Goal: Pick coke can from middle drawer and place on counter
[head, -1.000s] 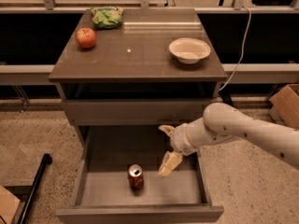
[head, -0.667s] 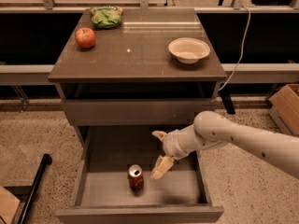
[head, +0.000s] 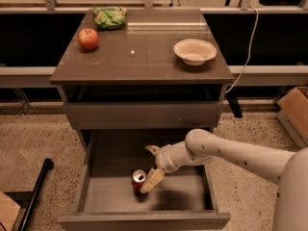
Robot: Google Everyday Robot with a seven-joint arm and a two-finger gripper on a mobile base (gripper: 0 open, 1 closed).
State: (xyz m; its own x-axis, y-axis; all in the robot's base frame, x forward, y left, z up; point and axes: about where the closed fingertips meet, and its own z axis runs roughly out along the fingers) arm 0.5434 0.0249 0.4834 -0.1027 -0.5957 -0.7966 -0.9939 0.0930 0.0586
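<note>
Counter (head: pixel 144 61): dark grey-brown glossy slab on top of the cabinet, 3 things on it. White robot arm (head: pixel 240 155) comes in from the lower right and reaches left over the middle drawer (head: pixel 115 198), which is pulled fully out, grey floor showing. Drawer above it (head: pixel 144 114) is closed, plain front. Cardboard box (head: pixel 296 112) on the speckled floor at the right edge; black pole (head: pixel 36 191) lying at lower left. White bowl (head: pixel 195 51) on the counter's right side, green snack bag (head: pixel 110 17) at back left, print on it unreadable, red apple (head: pixel 88 38) just in front of the bag, the 2 apart. Coke can (head: pixel 138 182) stands upright on the drawer floor, left of centre, red body, silver top, lettering too small to read. Gripper (head: pixel 146 168) is inside the drawer just right of the can, its 2 fingers spread wide apart, lower finger (head: pixel 152 180) right against the can's right side, upper finger behind the can and clear of it; nothing gripped.
</note>
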